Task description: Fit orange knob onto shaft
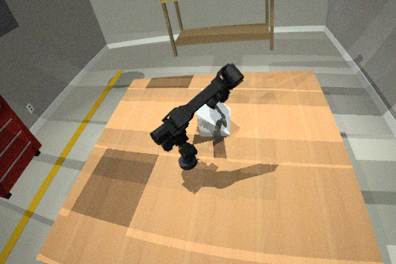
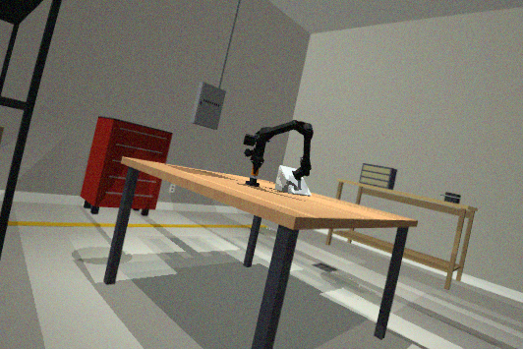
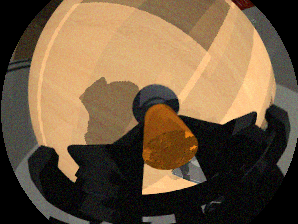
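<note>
My gripper (image 3: 161, 121) (image 1: 183, 146) (image 2: 255, 168) is shut on the orange knob (image 3: 168, 137) (image 2: 254, 171), which points down at the dark round pedestal (image 3: 154, 100) (image 1: 187, 161) (image 2: 253, 183) on the wooden table (image 1: 260, 190) (image 2: 295, 208). In the wrist view the knob's far end overlaps the pedestal's top. The silver shaft is hidden behind the knob. In the exterior view the knob stands just above the pedestal. I cannot tell whether it is seated.
The arm's white base block (image 1: 214, 119) (image 2: 291, 183) stands just behind the pedestal. A red tool cabinet (image 2: 125, 164) (image 1: 13, 149) stands left of the table. A wooden bench (image 1: 219, 7) (image 2: 408, 211) stands by the back wall.
</note>
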`<move>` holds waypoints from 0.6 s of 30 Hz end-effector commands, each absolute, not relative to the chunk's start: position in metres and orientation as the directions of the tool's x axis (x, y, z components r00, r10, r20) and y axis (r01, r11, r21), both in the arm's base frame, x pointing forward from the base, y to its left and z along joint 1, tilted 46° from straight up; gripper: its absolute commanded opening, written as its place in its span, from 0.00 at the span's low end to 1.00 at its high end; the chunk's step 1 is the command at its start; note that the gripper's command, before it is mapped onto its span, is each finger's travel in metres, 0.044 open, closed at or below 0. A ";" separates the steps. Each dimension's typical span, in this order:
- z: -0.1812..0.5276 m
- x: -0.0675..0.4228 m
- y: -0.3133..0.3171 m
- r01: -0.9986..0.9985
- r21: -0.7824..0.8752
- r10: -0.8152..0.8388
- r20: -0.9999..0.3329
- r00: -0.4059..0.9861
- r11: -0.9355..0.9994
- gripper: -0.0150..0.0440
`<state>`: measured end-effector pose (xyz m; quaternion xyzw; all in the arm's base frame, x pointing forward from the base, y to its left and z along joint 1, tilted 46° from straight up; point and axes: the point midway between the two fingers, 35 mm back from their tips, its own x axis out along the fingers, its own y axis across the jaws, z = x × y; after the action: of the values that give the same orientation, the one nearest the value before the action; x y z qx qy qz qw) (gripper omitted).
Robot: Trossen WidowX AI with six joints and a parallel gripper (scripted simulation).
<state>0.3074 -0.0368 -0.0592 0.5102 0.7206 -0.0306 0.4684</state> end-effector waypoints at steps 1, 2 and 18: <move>-0.056 0.309 -0.038 0.762 0.439 0.707 -0.706 -0.034 0.476 0.25; -0.055 0.309 -0.038 0.762 0.439 0.707 -0.706 -0.034 0.476 0.25; -0.058 0.310 -0.037 0.762 0.439 0.707 -0.706 -0.034 0.476 0.25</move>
<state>0.3105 -0.0382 -0.0573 0.5096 0.7191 -0.0300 0.4714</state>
